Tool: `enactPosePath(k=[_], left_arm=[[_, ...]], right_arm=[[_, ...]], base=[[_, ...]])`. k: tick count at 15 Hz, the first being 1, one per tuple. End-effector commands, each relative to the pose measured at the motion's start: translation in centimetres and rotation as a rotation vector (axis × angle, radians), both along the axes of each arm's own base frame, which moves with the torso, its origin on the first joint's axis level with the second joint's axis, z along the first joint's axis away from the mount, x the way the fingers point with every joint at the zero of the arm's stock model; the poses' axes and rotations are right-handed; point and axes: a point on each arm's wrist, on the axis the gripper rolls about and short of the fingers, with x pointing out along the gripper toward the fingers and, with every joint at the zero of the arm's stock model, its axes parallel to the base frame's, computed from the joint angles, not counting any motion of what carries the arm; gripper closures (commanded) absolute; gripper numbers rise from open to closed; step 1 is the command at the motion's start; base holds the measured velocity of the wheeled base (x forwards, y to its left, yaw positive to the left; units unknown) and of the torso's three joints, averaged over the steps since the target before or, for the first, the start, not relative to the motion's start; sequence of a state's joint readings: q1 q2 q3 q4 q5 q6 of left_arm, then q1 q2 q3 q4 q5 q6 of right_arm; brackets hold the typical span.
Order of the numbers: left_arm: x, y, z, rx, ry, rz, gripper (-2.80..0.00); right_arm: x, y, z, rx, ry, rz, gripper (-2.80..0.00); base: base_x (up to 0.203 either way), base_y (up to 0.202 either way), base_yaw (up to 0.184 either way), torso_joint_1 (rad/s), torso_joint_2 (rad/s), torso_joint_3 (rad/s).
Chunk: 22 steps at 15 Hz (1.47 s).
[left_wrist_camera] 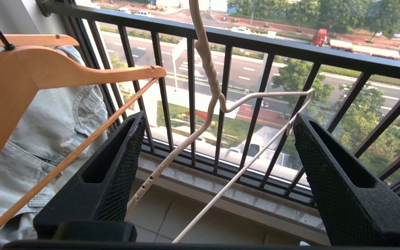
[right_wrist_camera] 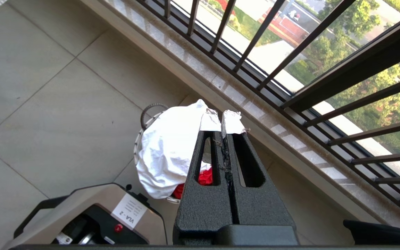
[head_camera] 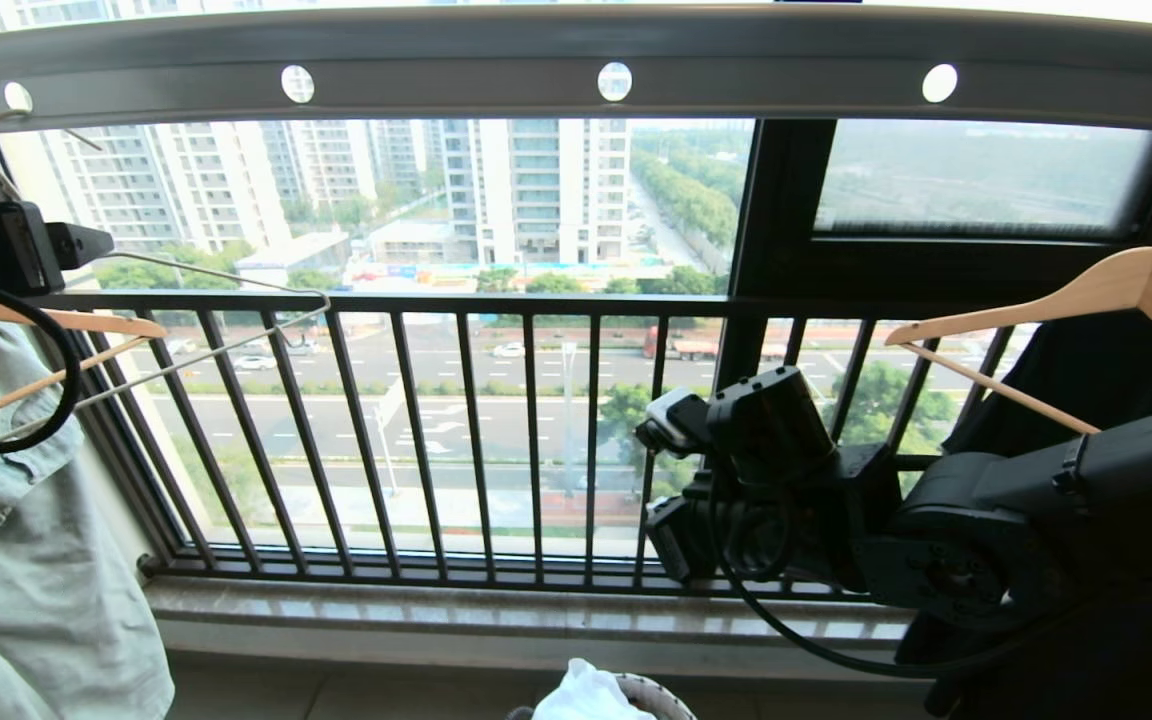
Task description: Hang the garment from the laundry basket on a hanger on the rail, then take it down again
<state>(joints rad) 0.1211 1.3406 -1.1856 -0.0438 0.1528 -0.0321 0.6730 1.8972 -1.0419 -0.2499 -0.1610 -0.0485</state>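
Against the window railing, left fingers flank the hanger, seemingly untouched.

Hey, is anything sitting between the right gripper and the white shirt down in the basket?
Nothing visible does. The right gripper, fingers shut and empty, hangs over the white T-shirt, which is heaped in the laundry basket on the floor tiles. Only open air shows between them. The window railing runs off to one side.
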Motion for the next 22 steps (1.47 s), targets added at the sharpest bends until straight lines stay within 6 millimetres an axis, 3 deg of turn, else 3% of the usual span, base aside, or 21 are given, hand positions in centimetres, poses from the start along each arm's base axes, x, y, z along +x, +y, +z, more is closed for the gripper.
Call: enactPosePath(k=[1,4,5,8,13,17,22], left_arm=[[-4.0,-0.5,2.2,0.012,-0.118,0.001,-2.8],[-7.5,-0.9,4.0,0.027,-0.223,0.001,-2.8],[-8.6,-1.0,4.5,0.032,-0.248,-0.002,0.0],[-12.3,-1.7,3.6,0.017,-0.168,-0.098,0.0],[-19.5,-3.1,-1.6,-0.027,-0.115,-0.321,0.0],[-24.5,-3.9,-4.2,-0.085,-0.054,-0.466,0.0],[-28.0,-4.0,-7.9,-0.101,-0.022,-0.512,0.0]], right_arm=[[-0.4,-0.3,1.0,0.017,-0.022,0.001,0.0],[-0.9,-0.6,1.9,0.032,-0.044,0.003,0.0],[-1.0,-0.7,2.1,0.034,-0.046,0.003,0.0],[-1.6,-1.2,3.0,0.046,-0.067,0.005,0.0],[-3.4,-2.7,6.5,0.102,-0.156,0.007,0.0],[-4.2,-3.4,8.0,0.127,-0.197,0.009,0.0],[-4.9,-3.9,8.7,0.122,-0.228,0.019,0.0]], base=[[0.0,0.0,0.0,0.0,0.0,0.0],[0.0,0.0,0.0,0.0,0.0,0.0],[0.0,0.0,0.0,0.0,0.0,0.0],[0.0,0.0,0.0,0.0,0.0,0.0],[0.0,0.0,0.0,0.0,0.0,0.0],[0.0,0.0,0.0,0.0,0.0,0.0],[0.0,0.0,0.0,0.0,0.0,0.0]])
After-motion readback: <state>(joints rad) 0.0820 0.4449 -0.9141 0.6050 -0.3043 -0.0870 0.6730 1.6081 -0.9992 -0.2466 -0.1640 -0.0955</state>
